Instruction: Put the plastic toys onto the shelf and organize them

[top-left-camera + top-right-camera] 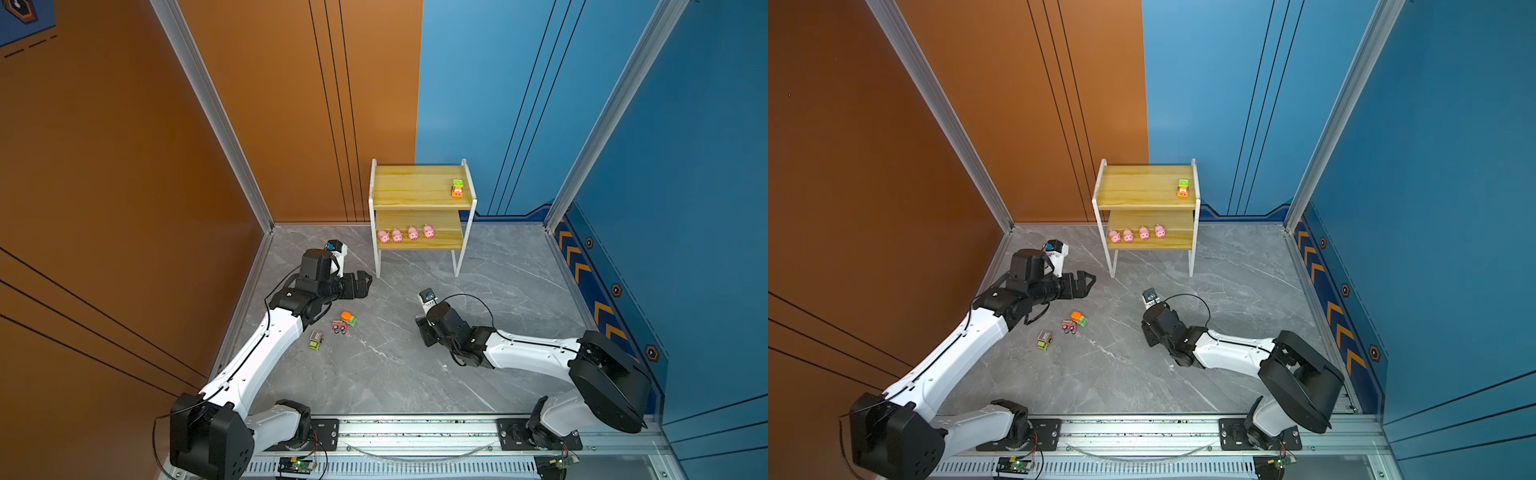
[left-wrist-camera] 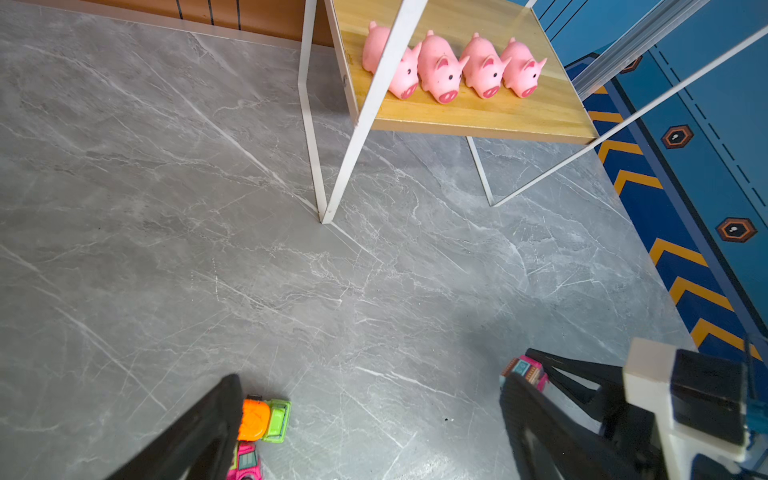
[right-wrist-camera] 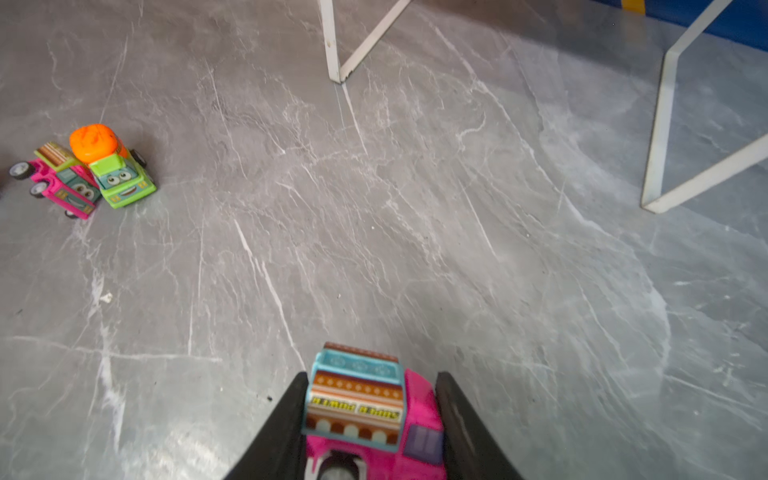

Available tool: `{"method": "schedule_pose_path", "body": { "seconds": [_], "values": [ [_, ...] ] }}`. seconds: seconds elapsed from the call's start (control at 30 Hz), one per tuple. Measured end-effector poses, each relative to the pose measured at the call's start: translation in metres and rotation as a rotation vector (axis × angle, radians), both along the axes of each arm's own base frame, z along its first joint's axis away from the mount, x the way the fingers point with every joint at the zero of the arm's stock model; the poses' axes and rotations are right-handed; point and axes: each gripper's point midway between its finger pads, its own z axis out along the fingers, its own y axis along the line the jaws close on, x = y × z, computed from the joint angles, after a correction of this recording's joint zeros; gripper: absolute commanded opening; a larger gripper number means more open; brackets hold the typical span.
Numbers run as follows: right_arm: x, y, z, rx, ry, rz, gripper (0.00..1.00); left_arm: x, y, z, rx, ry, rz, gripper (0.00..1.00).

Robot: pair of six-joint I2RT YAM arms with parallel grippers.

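Grey marble-patterned tabletop (image 1: 395, 374), orange wall panels on the left, blue on the right.

Small two-tier shelf with yellowish wooden boards and a thin white frame (image 1: 415, 187) stands at the back, centre.
- Lower board: four small pink pig figures (image 1: 412, 233) in a row, side by side, snouts toward the front.
- Upper board: one small orange-and-green toy truck (image 1: 457, 188) near the right end.

On the tabletop, left of centre:
- green toy truck with an orange drum (image 1: 348, 318), upright;
- pink toy truck (image 1: 339, 327) touching it, tipped on its side;
- green toy truck with a brown striped box (image 1: 316, 340), near those two but apart.

Left gripper (image 1: 366, 286) — released, jaws spread wide, near the shelf's front left leg and beyond the loose trucks.

Right gripper (image 3: 371, 380) — clenched on a pink toy truck with a blue-and-brown patterned box (image 3: 357, 407), the fingers pressing its two sides. It sits in front of the shelf, well apart from the loose trucks.
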Motion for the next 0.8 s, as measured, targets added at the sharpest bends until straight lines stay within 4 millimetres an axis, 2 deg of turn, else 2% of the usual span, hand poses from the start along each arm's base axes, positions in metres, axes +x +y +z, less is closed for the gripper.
{"method": "schedule_pose_path", "body": {
  "seconds": [0.13,0.27,0.53,0.8],
  "values": [
    [0.007,0.026,-0.014,0.003,-0.120,0.002,0.43,0.000,0.001,0.002,0.001,-0.007,0.004,0.97],
    [0.014,0.040,-0.025,0.027,-0.204,-0.014,0.44,-0.002,0.002,0.007,-0.001,-0.022,0.007,0.97],
    [0.018,0.054,-0.030,0.084,-0.315,-0.048,0.46,-0.003,0.003,0.012,-0.003,-0.035,0.009,0.97],
    [0.003,0.061,-0.034,0.106,-0.335,-0.048,0.48,-0.005,0.004,0.019,-0.009,-0.055,0.010,0.97]
  ]
}}
